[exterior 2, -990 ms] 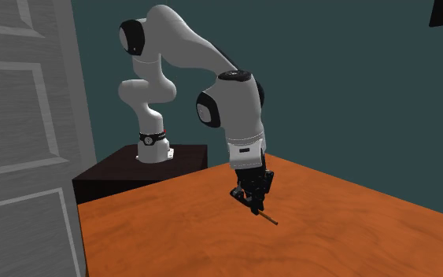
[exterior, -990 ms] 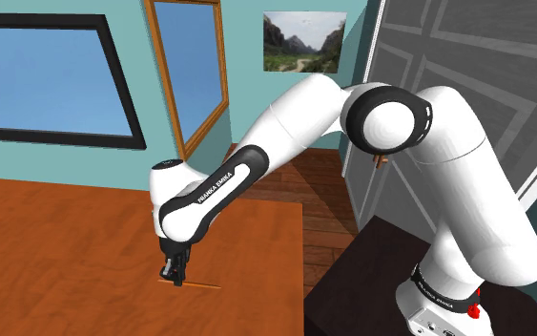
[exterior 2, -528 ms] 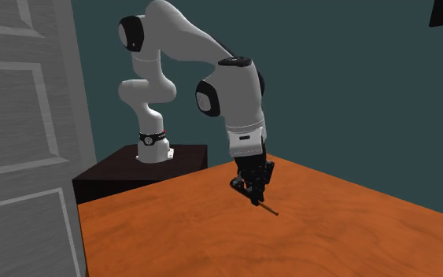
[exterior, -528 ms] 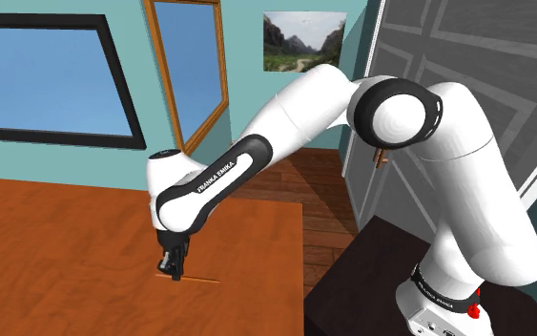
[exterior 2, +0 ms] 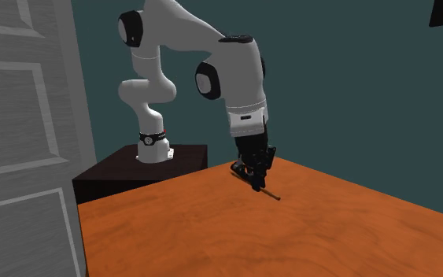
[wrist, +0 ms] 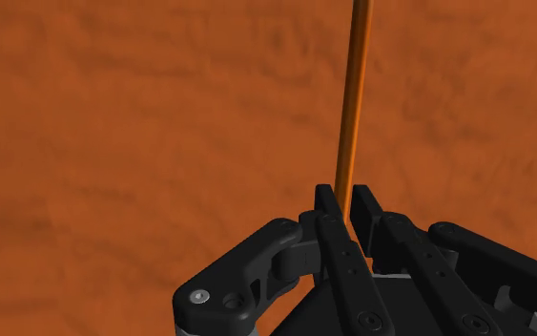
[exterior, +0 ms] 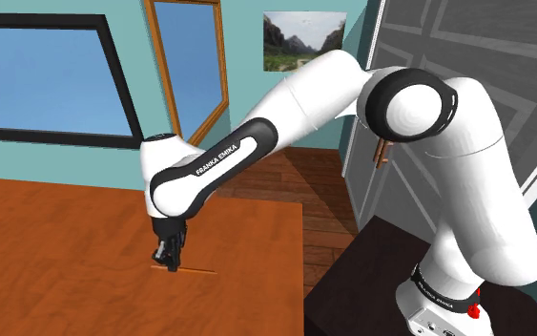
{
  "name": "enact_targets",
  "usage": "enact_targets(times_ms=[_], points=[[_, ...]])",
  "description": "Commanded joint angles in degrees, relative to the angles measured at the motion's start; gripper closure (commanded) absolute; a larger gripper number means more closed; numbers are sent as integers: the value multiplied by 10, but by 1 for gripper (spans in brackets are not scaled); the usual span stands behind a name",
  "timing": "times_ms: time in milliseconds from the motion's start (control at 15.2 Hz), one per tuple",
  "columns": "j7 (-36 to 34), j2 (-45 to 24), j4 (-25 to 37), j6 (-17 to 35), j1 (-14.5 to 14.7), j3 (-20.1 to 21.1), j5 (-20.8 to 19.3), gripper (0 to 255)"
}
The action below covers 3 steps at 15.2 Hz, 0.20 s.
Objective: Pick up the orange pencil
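1. From the shoulder view, find the pincer (exterior: 168, 260) down at the bench (exterior: 66, 248), near its edge. Note the orange pencil (exterior: 197, 271) running out from it toward that view's right, low along the wood. Cannot tell from here whether it is clear of the surface.
2. In the second exterior view, see the pincer (exterior 2: 254, 179) just above the bench (exterior 2: 212, 228). Follow the orange pencil (exterior 2: 271, 194) slanting down from it, far tip at or barely over the wood.
3. Through the wrist view, read the pincer (wrist: 347, 200) as clamped on the orange pencil (wrist: 355, 95). Note the fingers (wrist: 325, 215) drawn close on either side of it, partway along. Trace one part stretching away over the bench (wrist: 113, 143).
4. Take the lift as the step in hand. Raise straight and slowly. Hold the clamp firm: gripped partway along, it may still pivot or slip. Avoid dragging the far tip.
5. For containers: none among the things named above.
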State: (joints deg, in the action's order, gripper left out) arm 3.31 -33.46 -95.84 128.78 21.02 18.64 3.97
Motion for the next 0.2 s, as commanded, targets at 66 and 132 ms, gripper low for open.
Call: enact_targets(times_ms=[66,132], points=[[-1,11,1,-12,-2,2,2,255],[-1,11,1,-12,-2,2,2,255]])
